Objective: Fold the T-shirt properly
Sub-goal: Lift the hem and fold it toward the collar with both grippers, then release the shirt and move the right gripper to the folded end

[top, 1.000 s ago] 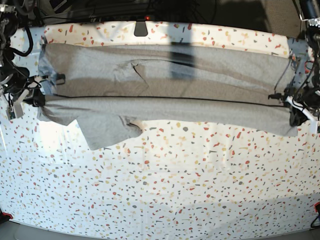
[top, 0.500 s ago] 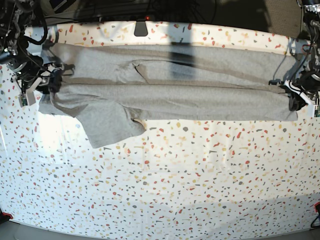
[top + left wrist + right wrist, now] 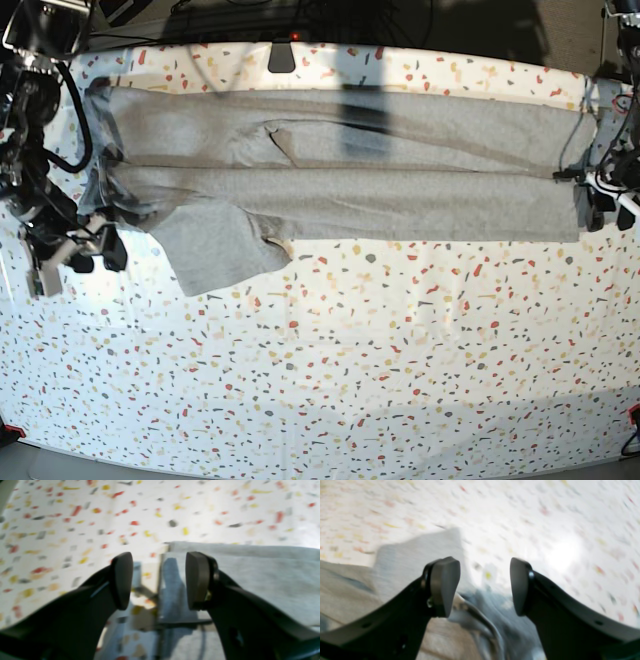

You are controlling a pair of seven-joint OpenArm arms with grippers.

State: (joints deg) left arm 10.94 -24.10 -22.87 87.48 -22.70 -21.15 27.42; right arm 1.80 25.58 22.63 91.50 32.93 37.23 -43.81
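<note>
We see both hands just let go. The left hand [image 3: 158,580] stands wide with nothing between its pads, the T-shirt [image 3: 340,170] edge lying under and just beyond it. The right hand [image 3: 485,586] is wide too, empty, hovering over bunched grey cloth at the shirt's other end. A second ago both were pinched shut on the near long edge; half a second ago they had carried it toward the far side; now the cloth lies dropped and the right hand has pulled off toward the near side of the tabletop [image 3: 330,380].

The shirt is a long band across the far part of the speckled tabletop, near edge folded over, one sleeve [image 3: 215,255] poking out toward us on the right arm's side. We judge the first lengthwise fold as done; the stray sleeve and the crosswise folds remain.

No writing readable: plain grey side up, no lettering, labels or brands visible in any view.
</note>
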